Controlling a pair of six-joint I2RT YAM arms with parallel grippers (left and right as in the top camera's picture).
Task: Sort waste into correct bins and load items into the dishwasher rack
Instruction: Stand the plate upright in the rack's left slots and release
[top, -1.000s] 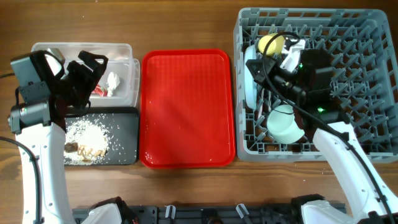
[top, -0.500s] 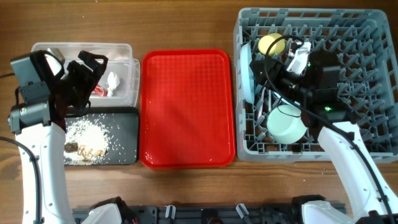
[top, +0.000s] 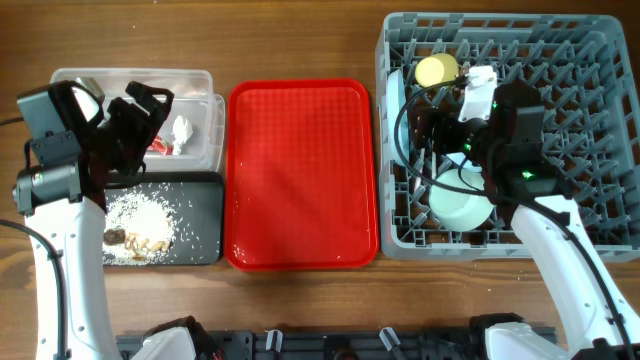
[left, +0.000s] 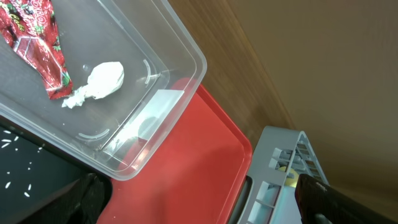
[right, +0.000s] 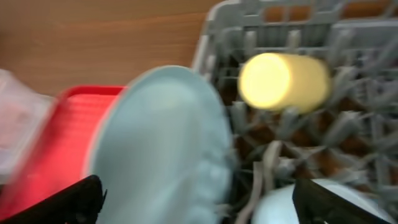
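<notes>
Loading looks nearly done: the plate (top: 397, 122) stands on edge at the left side of the rack (top: 600, 30), my right gripper (top: 432, 128) and left gripper (top: 140, 105) both gape empty, so next I should lift clear without nudging it.

Saw little beyond a wooden table (top: 300, 40), mid-brown, with grain running side to side in the overhead view. Showed as bare wood along the far edge and at both sides. Looked softly and evenly lit, with only short, faint shadows on the boards. Caught the table (left: 211, 31) again in the left wrist view, crossed by a thin darker line, seam or edge unclear. Blurred to a plain brown band in the right wrist view.
</notes>
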